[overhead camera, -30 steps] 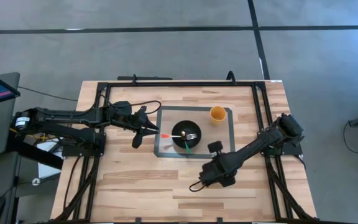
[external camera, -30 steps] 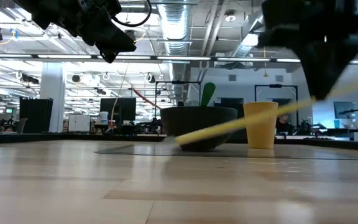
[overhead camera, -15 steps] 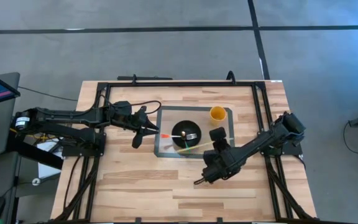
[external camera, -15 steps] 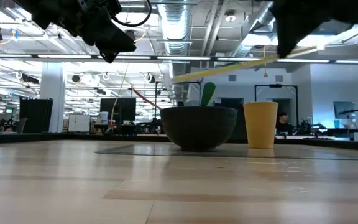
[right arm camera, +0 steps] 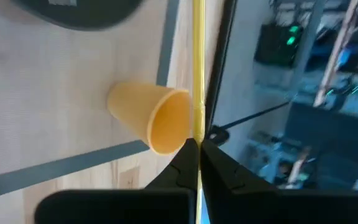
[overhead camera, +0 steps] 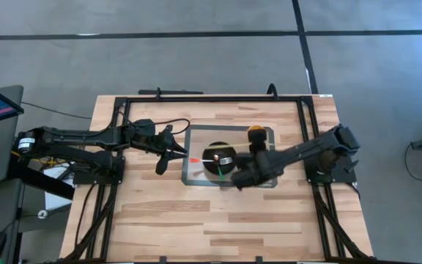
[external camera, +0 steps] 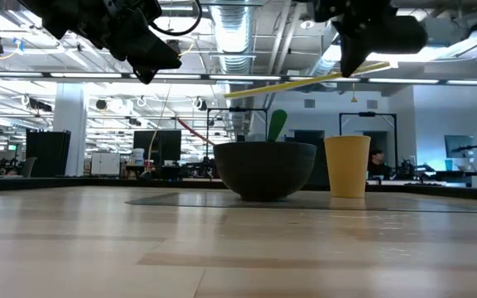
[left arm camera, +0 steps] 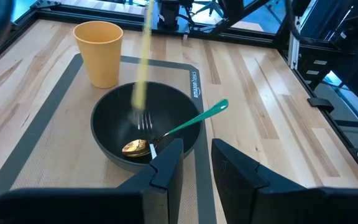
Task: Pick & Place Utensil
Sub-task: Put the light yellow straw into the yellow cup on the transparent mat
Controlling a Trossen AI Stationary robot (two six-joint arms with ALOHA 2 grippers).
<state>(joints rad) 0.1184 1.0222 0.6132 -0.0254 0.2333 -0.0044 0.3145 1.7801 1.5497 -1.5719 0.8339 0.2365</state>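
A long thin yellow utensil (external camera: 305,81) hangs nearly level in the air above a dark bowl (external camera: 263,170). It is held by my right gripper (external camera: 354,62), which hovers at the bowl's right side (overhead camera: 242,174). In the bowl (left arm camera: 104,118) lie a spoon with a green handle (left arm camera: 191,123) and silver fork tines (left arm camera: 143,119). An orange cup (external camera: 346,165) stands upright on the mat beside the bowl. My left gripper (left arm camera: 197,162) is open and waits in the air left of the bowl (overhead camera: 176,152). My right gripper pinches the yellow utensil's handle (right arm camera: 197,127) between its two shut fingers, close to one end. A short stub (external camera: 381,66) sticks out past the fingers. The fingers come from above and lie across the handle. The utensil is lifted clear, with its long free end (external camera: 234,93) slightly lower, over the bowl.
Bowl and cup (overhead camera: 256,132) stand on a grey mat (overhead camera: 193,176) in the middle of the wooden table. Black frame rails (overhead camera: 196,97) run along the table's edges. Bare wood lies on the near side (overhead camera: 211,227).
My right gripper has risen and moved from the near part of the table toward the far edge, up to the bowl and cup. The yellow utensil slanted down to the mat by the bowl a second ago. It now hangs nearly level above the bowl.
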